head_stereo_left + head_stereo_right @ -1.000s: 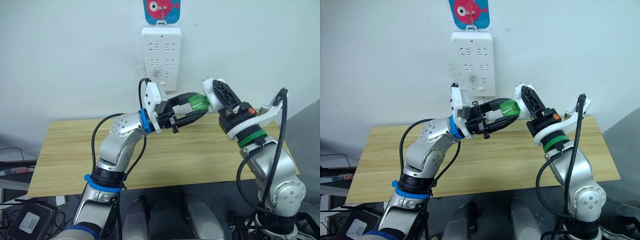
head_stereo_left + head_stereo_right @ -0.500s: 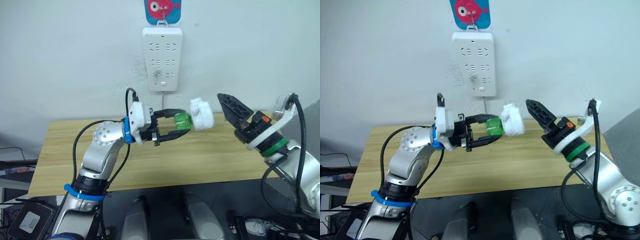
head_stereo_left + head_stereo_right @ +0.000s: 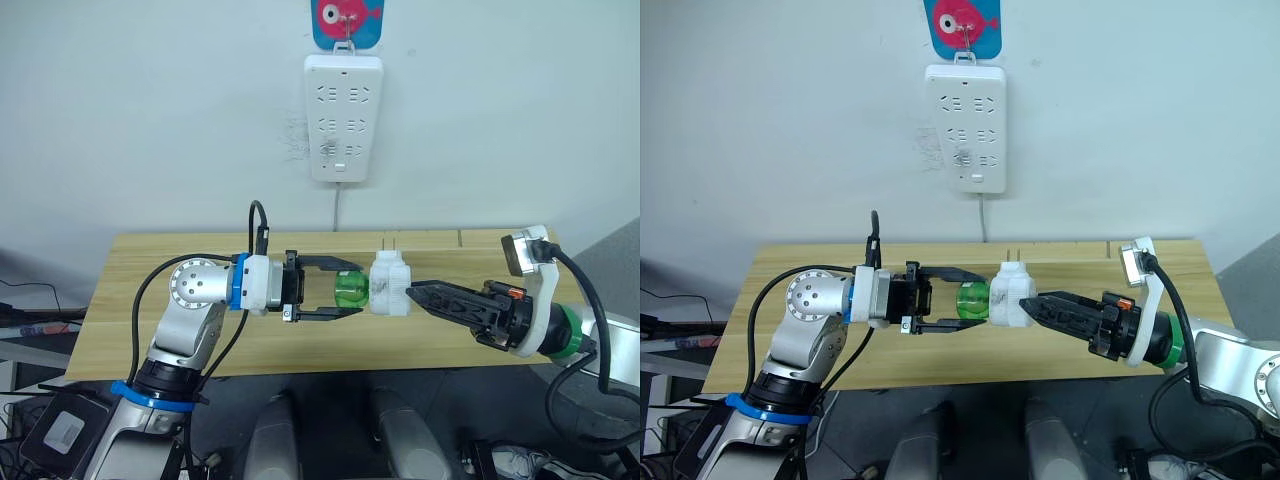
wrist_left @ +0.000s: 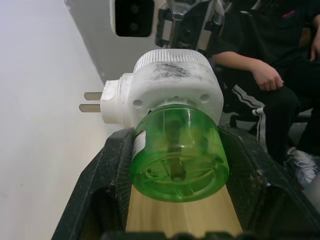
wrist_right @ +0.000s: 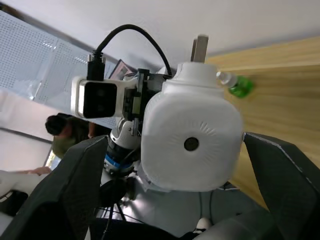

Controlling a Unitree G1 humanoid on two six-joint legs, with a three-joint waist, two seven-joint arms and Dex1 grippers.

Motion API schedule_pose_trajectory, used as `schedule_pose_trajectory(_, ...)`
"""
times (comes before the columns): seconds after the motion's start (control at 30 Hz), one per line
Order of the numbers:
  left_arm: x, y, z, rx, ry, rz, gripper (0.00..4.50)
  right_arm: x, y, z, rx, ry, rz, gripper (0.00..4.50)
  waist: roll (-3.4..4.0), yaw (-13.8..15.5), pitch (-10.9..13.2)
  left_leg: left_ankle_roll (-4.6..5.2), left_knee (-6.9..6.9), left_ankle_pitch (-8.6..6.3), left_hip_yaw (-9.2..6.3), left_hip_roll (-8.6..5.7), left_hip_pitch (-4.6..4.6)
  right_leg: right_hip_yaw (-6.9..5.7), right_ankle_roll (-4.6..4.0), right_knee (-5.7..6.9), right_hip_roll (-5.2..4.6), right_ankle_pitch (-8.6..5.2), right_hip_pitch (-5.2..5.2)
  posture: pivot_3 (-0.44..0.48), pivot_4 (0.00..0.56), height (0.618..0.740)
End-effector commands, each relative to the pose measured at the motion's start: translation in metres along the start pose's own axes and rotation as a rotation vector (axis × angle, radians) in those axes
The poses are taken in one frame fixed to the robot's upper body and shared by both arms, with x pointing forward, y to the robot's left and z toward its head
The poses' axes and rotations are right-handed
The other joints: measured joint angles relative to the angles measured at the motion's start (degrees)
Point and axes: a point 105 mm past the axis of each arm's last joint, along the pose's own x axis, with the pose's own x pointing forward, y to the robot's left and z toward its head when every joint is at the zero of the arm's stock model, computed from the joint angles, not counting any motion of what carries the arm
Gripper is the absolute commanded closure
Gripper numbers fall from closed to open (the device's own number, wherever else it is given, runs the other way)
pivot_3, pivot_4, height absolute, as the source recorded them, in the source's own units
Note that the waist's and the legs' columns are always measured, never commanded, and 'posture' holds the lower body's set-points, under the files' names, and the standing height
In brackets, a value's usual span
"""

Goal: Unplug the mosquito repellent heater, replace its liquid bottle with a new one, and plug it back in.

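Heater (image 3: 390,285) unplugged, held in mid-air above the table (image 3: 130,300), bottle (image 3: 350,289) screwed in. Left gripper (image 3: 345,291) clamps the green bottle; right gripper (image 3: 418,292) open, tips at the heater's flat face. Strip (image 3: 345,118) on wall, sockets empty. Left: unscrew, swap, replug. Capped bottle (image 5: 239,85) small, standing on the table; whether this bottle is the old one is unclear.

At frame centre, the mosquito repellent heater (image 3: 390,285) is white with grey scuffs on its round top, and its liquid bottle (image 3: 351,289) is translucent green. The left gripper (image 3: 345,290) and right gripper (image 3: 422,293) are black. The table (image 3: 150,280) is pale wood-grain. The upper-centre power strip (image 3: 344,118) is white.
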Motion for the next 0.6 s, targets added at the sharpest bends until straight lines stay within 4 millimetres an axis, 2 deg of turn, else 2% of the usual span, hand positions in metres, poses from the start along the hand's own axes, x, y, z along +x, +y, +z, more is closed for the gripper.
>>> schedule_pose_trajectory(0.03, 0.007, -0.007, 0.012, 0.057, -0.035, -0.048, 2.25, 0.008, 0.012, -0.002, 0.002, 0.009, 0.075, 0.00, 0.00, 0.0, 0.0, 0.00, 0.00, 0.00, 0.00, 0.00, 0.00, 0.00, 0.00, 0.00, 0.00, 0.00, 0.00, -0.106, 0.295, 0.740)
schedule_pose_trajectory(0.2, 0.009, -0.007, 0.014, 0.068, -0.045, -0.058, 2.25, 0.015, 0.012, -0.008, 0.021, 0.060, 0.097, 0.00, 0.00, 0.0, 0.0, 0.00, 0.01, 0.00, -0.01, 0.00, 0.00, -0.01, 0.00, 0.00, 0.00, 0.00, 0.00, -0.105, 0.298, 0.740)
schedule_pose_trajectory(0.33, 0.008, -0.006, 0.014, 0.073, -0.041, -0.057, 2.25, 0.012, 0.005, -0.011, 0.035, 0.100, 0.068, 0.00, 0.00, 0.1, 0.0, 0.00, 0.00, 0.00, -0.04, 0.01, 0.00, -0.04, 0.00, 0.00, 0.00, 0.00, 0.00, -0.098, 0.299, 0.740)
schedule_pose_trajectory(0.6, 0.013, -0.011, 0.015, 0.081, -0.054, -0.074, 2.25, 0.021, 0.017, -0.014, 0.038, 0.105, 0.162, 0.00, 0.00, 0.1, 0.0, 0.00, 0.00, 0.00, -0.04, 0.02, 0.00, -0.04, 0.00, 0.00, 0.02, 0.00, 0.00, -0.098, 0.299, 0.740)
